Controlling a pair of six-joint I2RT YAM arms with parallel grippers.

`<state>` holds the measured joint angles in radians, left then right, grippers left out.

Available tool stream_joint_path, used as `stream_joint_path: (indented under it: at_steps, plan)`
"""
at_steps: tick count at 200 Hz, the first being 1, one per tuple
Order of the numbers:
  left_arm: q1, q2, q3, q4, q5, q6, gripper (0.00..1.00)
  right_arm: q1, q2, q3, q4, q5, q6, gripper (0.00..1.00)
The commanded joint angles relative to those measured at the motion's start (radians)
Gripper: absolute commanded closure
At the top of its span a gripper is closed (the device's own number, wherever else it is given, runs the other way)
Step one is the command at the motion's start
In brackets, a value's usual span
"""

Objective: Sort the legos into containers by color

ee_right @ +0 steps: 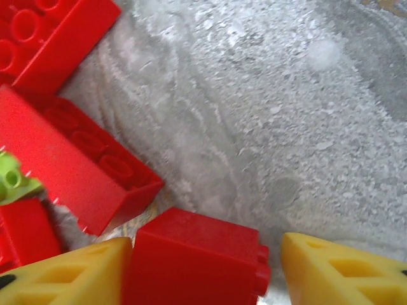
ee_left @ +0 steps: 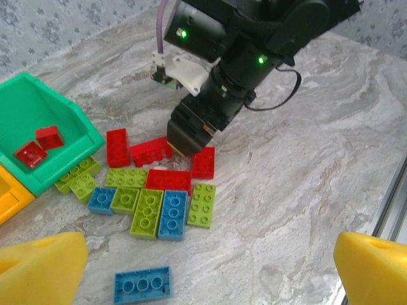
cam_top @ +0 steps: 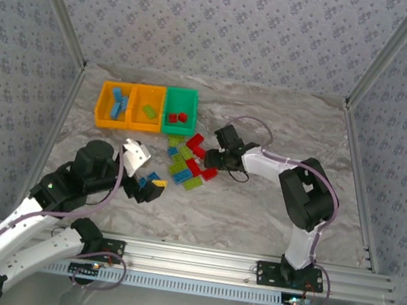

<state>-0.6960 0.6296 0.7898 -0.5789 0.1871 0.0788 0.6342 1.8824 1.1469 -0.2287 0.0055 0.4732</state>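
Between the right gripper's [ee_right: 206, 276] yellow fingers [ee_right: 70, 273] sits a red brick [ee_right: 191, 251], resting on the marble table [cam_top: 255, 214]. One pad presses against its side, while a sliver of table shows between its studs and the other pad, so I cannot tell whether the grip is made. This brick lies at the outer edge of the heap of legos [cam_top: 187, 161], close beside its red neighbours. That probably explains the choice: it is easier to reach than those further in.

The left gripper [ee_left: 206, 270] has its fingers [ee_left: 41, 270] spread wide with nothing between them. It hangs above a lone blue brick [ee_left: 143, 284] that lies apart from the heap on the left arm's side, so I judge that brick to be its likely next pick.

Beyond both grippers, blue, lime and red bricks lie mixed and close together on the table just in front of the containers. The sorting rule can be read from the contents: the green bin [ee_left: 38, 105] holds two red bricks [ee_left: 39, 145], the left orange bin [cam_top: 118, 84] holds blue ones and the middle orange bin [cam_top: 150, 88] holds lime. The bracketed red brick therefore belongs in the green bin, which stands just beyond the heap and nearest the right arm
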Motion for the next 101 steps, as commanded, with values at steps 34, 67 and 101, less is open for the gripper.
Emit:
stream_joint_path:
  at_steps: [34,67,101]
  plan:
    - [0.008,0.028,-0.026,0.013,0.010,0.054,0.01,-0.006,-0.019,0.016,-0.027,0.009,-0.013,0.58]
    - [0.025,0.032,-0.022,0.022,0.014,0.043,0.01,0.083,-0.275,-0.087,0.036,0.162,-0.034,0.59]
    - [0.102,0.013,-0.026,0.059,-0.081,-0.059,0.01,0.189,-0.339,-0.047,0.161,0.162,-0.147,0.57]
